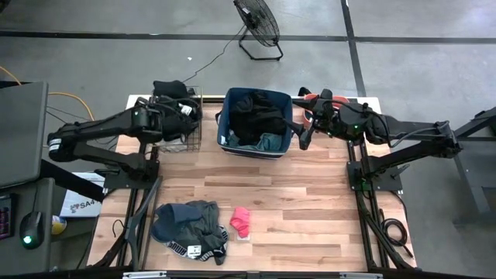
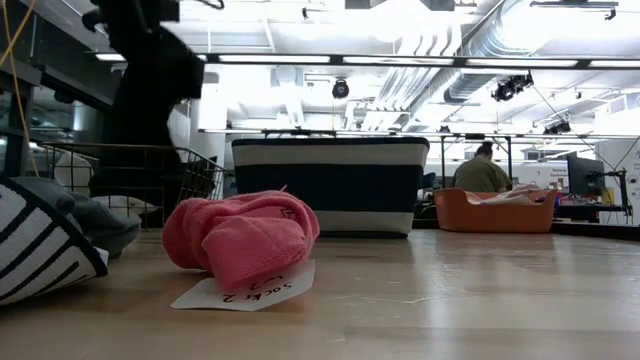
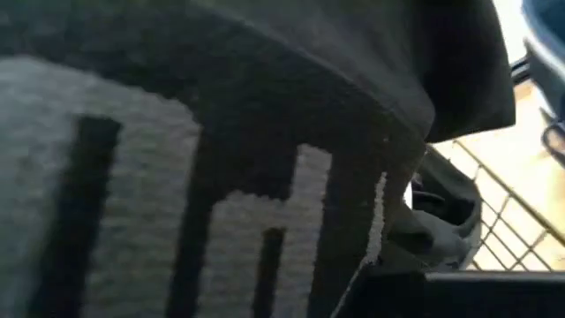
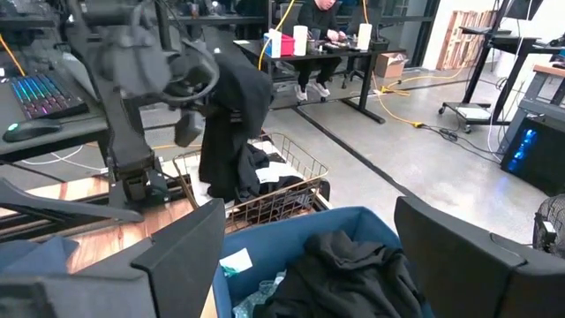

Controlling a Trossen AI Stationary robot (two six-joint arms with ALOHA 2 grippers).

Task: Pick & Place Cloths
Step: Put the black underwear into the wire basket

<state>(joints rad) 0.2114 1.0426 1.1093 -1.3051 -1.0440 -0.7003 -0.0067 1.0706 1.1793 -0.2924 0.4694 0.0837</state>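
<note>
Right wrist view shows the left hand [image 4: 190, 88] clenched on a black garment [image 4: 231, 132] dangling over the wire basket [image 4: 274, 190]; the right hand [image 1: 304, 133] hangs released beside the blue bin [image 1: 225, 128] of cloths [image 1: 256, 116] at the surface's far edge.

Fabric bin [image 1: 288, 139] mid-rear on table [image 1: 310, 209], wire basket [image 1: 194, 128] left, cloth pile [image 1: 190, 225] front-left.

Blue fabric bin [image 1: 284, 144] sits far-centre on the table, wire basket [image 1: 194, 139] left, coral tub [image 2: 495, 213] right, floor fan [image 1: 257, 23] behind.
</note>
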